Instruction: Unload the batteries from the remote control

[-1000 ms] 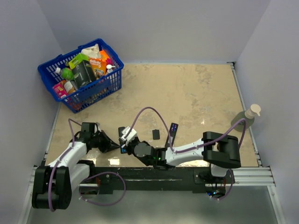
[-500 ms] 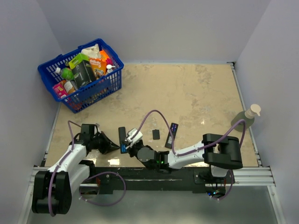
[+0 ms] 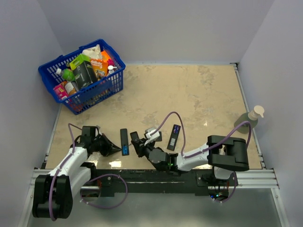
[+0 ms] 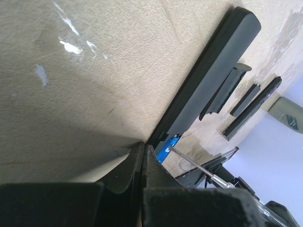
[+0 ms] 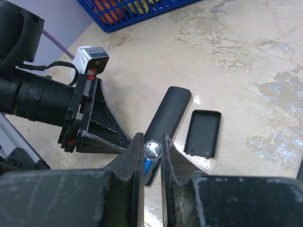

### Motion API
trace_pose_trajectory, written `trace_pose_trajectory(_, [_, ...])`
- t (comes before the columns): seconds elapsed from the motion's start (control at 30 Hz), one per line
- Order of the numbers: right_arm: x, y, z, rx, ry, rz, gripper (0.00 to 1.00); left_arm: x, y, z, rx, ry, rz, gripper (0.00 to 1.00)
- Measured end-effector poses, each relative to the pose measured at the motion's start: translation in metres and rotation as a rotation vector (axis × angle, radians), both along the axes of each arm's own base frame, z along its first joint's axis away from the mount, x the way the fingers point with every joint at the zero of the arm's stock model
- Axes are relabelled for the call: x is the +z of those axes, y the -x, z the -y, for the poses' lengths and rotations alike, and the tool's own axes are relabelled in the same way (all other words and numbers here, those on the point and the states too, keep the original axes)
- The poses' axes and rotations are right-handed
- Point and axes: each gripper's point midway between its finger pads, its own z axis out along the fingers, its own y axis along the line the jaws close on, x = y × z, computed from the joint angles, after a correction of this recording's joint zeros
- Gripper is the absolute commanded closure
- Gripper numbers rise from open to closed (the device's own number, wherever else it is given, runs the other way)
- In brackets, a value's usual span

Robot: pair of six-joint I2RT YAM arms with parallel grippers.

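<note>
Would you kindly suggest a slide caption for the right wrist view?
Right gripper pinching a thin metal tool over the open remote, its cover lying alongside.

Lab test cell, grey enclosing walls (image 3: 165,28)

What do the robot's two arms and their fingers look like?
Both look alike: the left arm and right arm have white links between black joints, with a thin purple cable looping along each. The left gripper and right gripper end in black wedge-shaped fingers, and each wrist carries a small white camera block.
</note>
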Motion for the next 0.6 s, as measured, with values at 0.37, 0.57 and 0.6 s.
trace_pose_trajectory(0.37, [-0.009,-0.013,0.014,-0.012,-0.111,-0.082,1.0,-0.001,0.0,0.0,0.011,0.005,-0.016,1.0])
trace_pose_trajectory(0.57, [-0.012,-0.017,0.018,-0.007,-0.153,-0.119,1.0,-0.001,0.0,0.001,0.01,0.008,-0.016,1.0])
trace_pose_trajectory(0.6, [-0.013,-0.018,0.019,-0.008,-0.16,-0.126,1.0,-0.001,0.0,0.001,0.01,0.008,-0.016,1.0])
